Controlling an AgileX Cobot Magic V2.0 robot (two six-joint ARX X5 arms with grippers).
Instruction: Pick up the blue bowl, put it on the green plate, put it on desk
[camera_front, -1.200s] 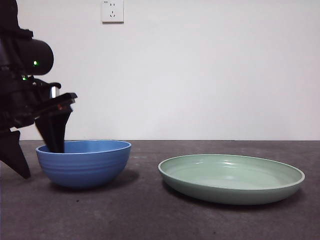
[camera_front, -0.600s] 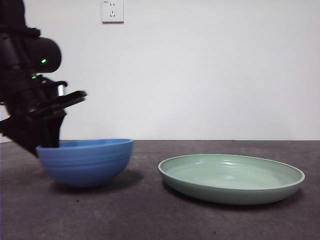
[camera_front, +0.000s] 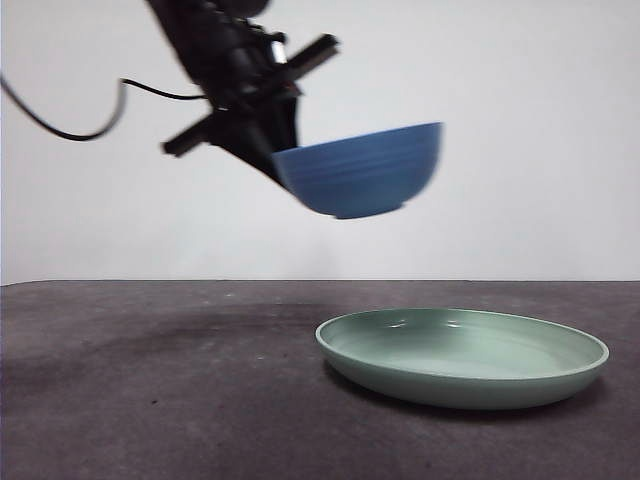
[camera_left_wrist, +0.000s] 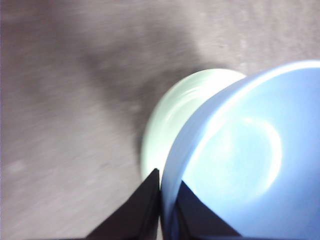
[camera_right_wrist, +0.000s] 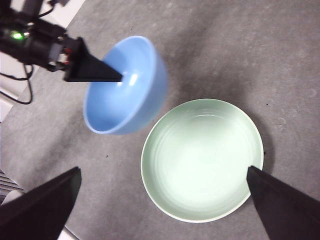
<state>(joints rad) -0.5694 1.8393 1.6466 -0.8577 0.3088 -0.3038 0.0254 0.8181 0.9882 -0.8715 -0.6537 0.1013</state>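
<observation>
The blue bowl (camera_front: 365, 175) hangs tilted in the air, up and to the left of the green plate (camera_front: 465, 355). My left gripper (camera_front: 275, 160) is shut on the bowl's left rim, one jaw inside and one outside. In the left wrist view the bowl (camera_left_wrist: 250, 160) fills the near side, the plate (camera_left_wrist: 175, 115) shows beyond it, and the left gripper (camera_left_wrist: 167, 177) pinches the rim. From above, the right wrist view shows the bowl (camera_right_wrist: 125, 85) beside the plate (camera_right_wrist: 200, 160), with my right gripper (camera_right_wrist: 162, 171) open high off to the side. The plate rests on the desk (camera_front: 150, 400).
A black cable (camera_front: 60, 125) trails from the left arm toward the left edge. A white wall stands behind the desk. In the right wrist view a white surface (camera_right_wrist: 65, 12) borders the desk's far corner.
The left gripper has lifted the blue bowl off the desk and carried it up and to the right, toward the green plate. The plate has not moved.
</observation>
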